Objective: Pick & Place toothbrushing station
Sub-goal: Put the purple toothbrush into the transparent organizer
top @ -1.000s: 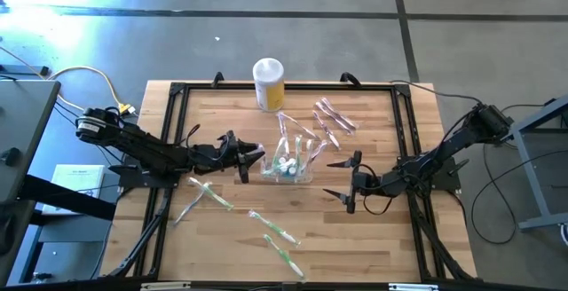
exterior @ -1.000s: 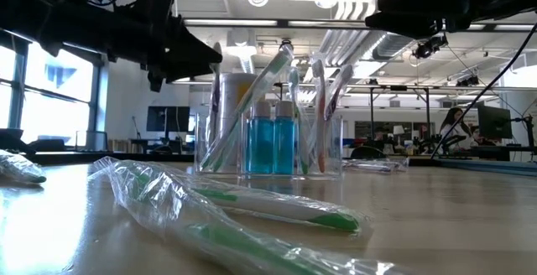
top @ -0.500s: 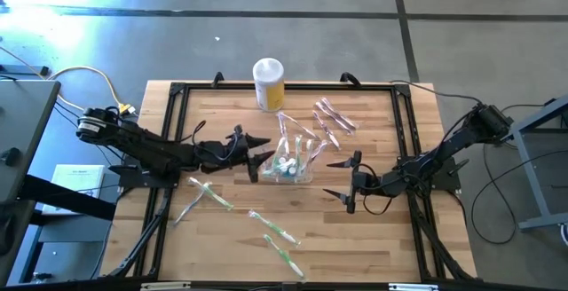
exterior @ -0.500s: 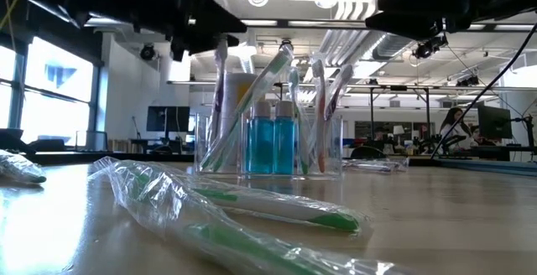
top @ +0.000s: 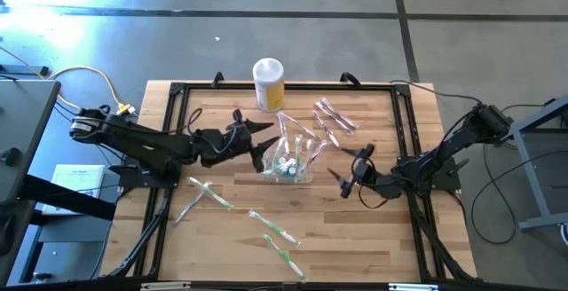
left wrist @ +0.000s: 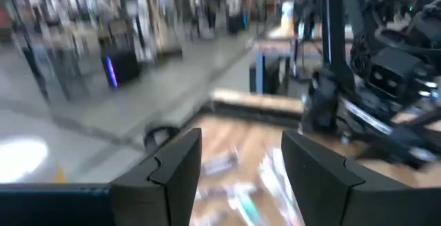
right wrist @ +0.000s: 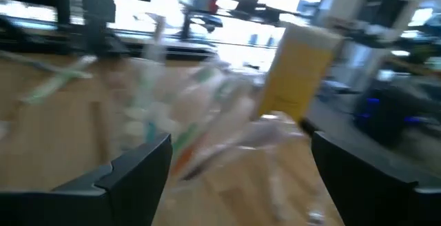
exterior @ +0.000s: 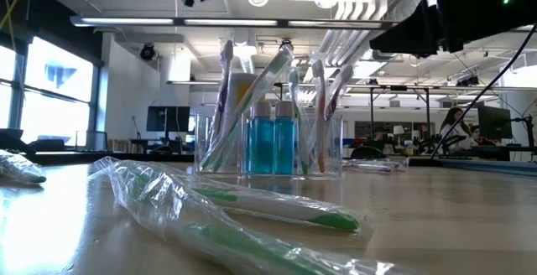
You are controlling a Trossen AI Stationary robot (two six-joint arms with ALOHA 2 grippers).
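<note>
Toothbrushing station (top: 290, 160) is positioned upright at the table (top: 373, 238) centre, loaded with toothbrushes and blue bottles. Left gripper (top: 264, 137) is raised beside it, fingers apart, nothing held. Right gripper (top: 348, 173) is located near its opposite side, fingers spread wide, empty.

Clear plastic toothbrushing station (top: 290, 162) upright mid-table, w/ brushes & blue bottles inside.

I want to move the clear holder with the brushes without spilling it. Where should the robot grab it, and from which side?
Probably by a bare side wall of the holder, low down, coming in level from the right, where the open right gripper already faces it. The holder stands upright, and toothbrushes lean out of its top, so a grab from above would likely knock them.
</note>
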